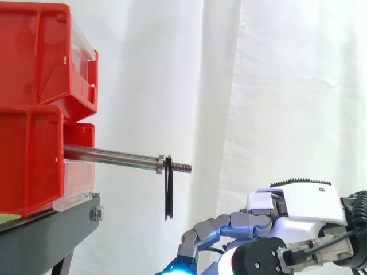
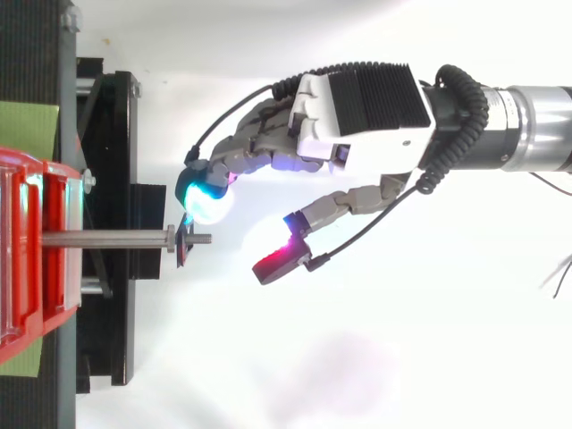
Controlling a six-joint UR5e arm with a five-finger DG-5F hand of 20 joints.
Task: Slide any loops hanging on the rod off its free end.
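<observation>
A steel rod [image 1: 112,156] sticks out level from the red bins [image 1: 34,109] and ends in a threaded tip [image 1: 182,167]. One thin black loop [image 1: 169,192] hangs on it just past a nut, close to the free end; from above the loop [image 2: 183,246] shows as a short dark sliver beside the rod [image 2: 103,239]. My hand [image 1: 289,220] is low and to the right of the loop, below rod height, not touching it. From above the hand [image 2: 357,112] has loosely bent fingers [image 2: 207,198] near the rod tip and the thumb [image 2: 279,261] spread apart, holding nothing.
The bins sit on a black stand [image 1: 51,235] with a bolt at its edge. A white curtain [image 1: 275,86] hangs behind. In the top view a green strip [image 2: 27,130] lies on the stand [image 2: 116,179].
</observation>
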